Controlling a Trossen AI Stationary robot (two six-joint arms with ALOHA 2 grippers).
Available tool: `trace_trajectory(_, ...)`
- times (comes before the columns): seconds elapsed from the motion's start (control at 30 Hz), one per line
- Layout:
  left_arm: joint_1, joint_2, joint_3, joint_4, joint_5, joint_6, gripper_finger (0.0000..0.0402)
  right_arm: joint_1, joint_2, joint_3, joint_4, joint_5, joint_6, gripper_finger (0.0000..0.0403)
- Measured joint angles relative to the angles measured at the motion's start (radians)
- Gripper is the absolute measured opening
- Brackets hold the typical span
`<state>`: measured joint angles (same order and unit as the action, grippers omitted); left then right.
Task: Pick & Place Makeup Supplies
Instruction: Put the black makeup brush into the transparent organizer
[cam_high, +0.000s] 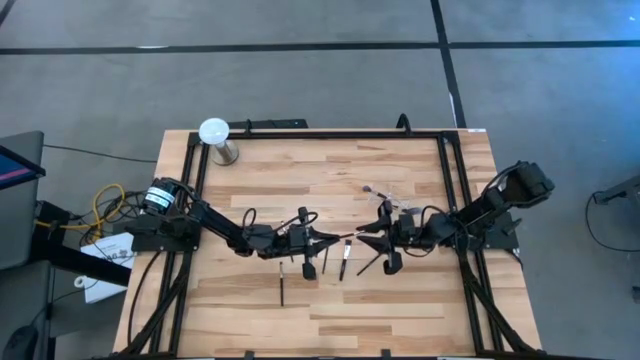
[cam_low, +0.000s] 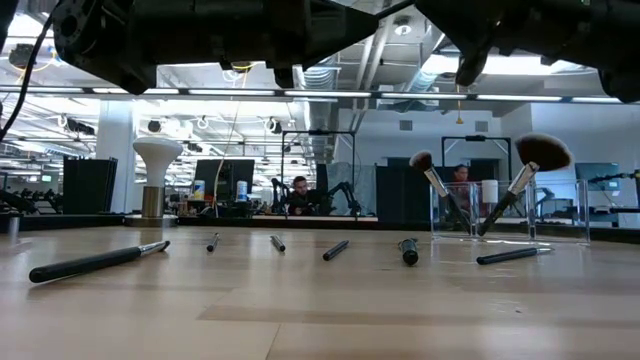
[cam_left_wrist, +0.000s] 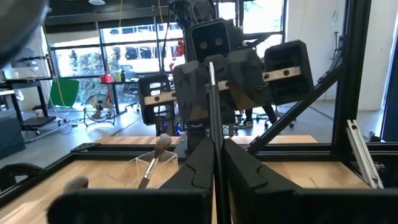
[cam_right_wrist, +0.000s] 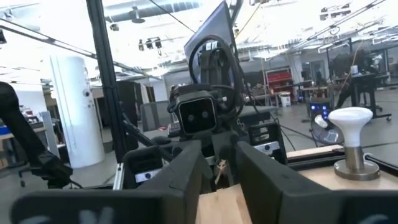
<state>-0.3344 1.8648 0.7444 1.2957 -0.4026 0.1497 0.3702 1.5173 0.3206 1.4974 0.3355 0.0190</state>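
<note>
A thin dark makeup brush (cam_high: 345, 237) hangs above the table's middle, between my two grippers, which face each other. My left gripper (cam_high: 328, 238) is shut on it. My right gripper (cam_right_wrist: 219, 169) is open, one finger on either side of the brush's small tip (cam_right_wrist: 219, 172), with a gap showing on both sides. Several more brushes (cam_high: 283, 290) (cam_low: 336, 249) lie flat on the wooden table below. Two brushes (cam_low: 520, 180) stand in a clear holder (cam_low: 470, 210). My left gripper pinches the brush's dark handle (cam_left_wrist: 214, 140) between its two fingers. The fingers are about level and point toward the table's right, lying along the brush. The brush sticks out past them, its silvery part (cam_left_wrist: 211, 70) toward my right gripper, lifted clear of the table.
A white globe on a metal base (cam_high: 215, 135) stands at the far left corner. The clear holder (cam_high: 392, 197) is just beyond my right gripper. A black frame (cam_high: 445, 190) runs along the table's sides. The near part of the table (cam_high: 330, 325) is bare wood.
</note>
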Motion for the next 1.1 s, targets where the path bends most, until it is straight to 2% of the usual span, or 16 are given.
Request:
trace_trajectory(0.17,0.000,0.000,0.000,0.000,0.001,0.000,0.0027,0.000,0.000,0.011,0.001,0.003,-0.020,0.0011)
trace_trajectory(0.43,-0.001,0.000,0.000,-0.002,-0.014,0.000,0.0061,0.012,0.000,0.046,-0.060,0.019,-0.019,0.0005)
trace_trajectory(0.57,0.000,0.000,0.000,-0.007,-0.070,0.000,0.0080,0.040,-0.067,0.047,-0.137,0.108,0.004,0.0004)
trace_trajectory(0.7,-0.001,0.000,0.000,-0.014,-0.157,0.002,0.0101,0.092,-0.236,0.047,-0.407,0.259,0.006,0.0003)
trace_trajectory(0.83,0.001,0.000,0.000,-0.013,-0.259,0.002,0.0120,0.164,-0.445,0.047,-0.722,0.506,0.042,0.0002)
trace_trajectory(1.0,0.000,0.000,0.000,-0.013,-0.275,0.000,0.0127,0.250,-0.682,0.047,-1.041,0.752,0.108,0.0001)
trace_trajectory(1.1,0.000,0.000,0.000,-0.013,-0.275,0.000,0.0125,0.284,-0.800,0.047,-1.213,0.823,0.184,0.0001)
